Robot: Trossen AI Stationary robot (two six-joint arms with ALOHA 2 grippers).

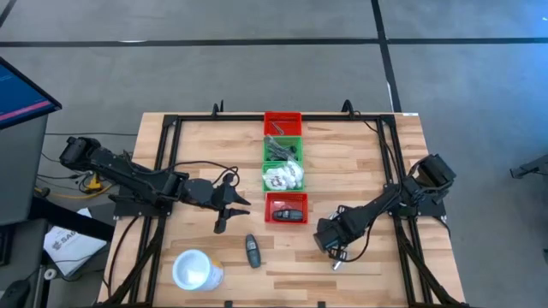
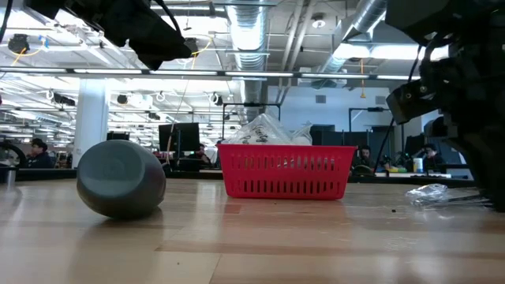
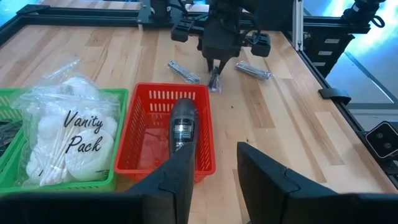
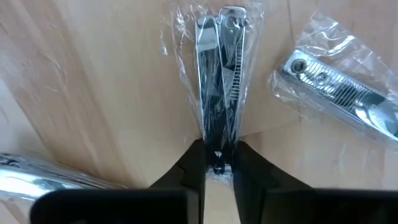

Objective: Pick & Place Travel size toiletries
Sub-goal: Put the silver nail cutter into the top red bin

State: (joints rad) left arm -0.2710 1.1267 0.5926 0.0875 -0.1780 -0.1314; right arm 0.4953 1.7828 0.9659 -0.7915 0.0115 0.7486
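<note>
A: While the right gripper (image 4: 217, 163) pinches a wrapped silver nail clipper (image 4: 219, 81) on the table (image 1: 360, 162), what's nearby?
B: Two more wrapped clippers (image 4: 339, 87) just beside it.
A: Left gripper (image 3: 214, 171)?
B: Fingers apart, holding nothing, hovering near the red bin (image 3: 143, 146) with a black oblong piece (image 3: 183, 124); Vanity Pack packet (image 3: 68, 140) in the green bin (image 3: 118, 102).

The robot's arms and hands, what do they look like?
Both arms are matte black and jointed, with loose black cables looping beside them. The left hand and right hand each end in two dark, flat-sided fingers. No markings are readable on them.
</note>
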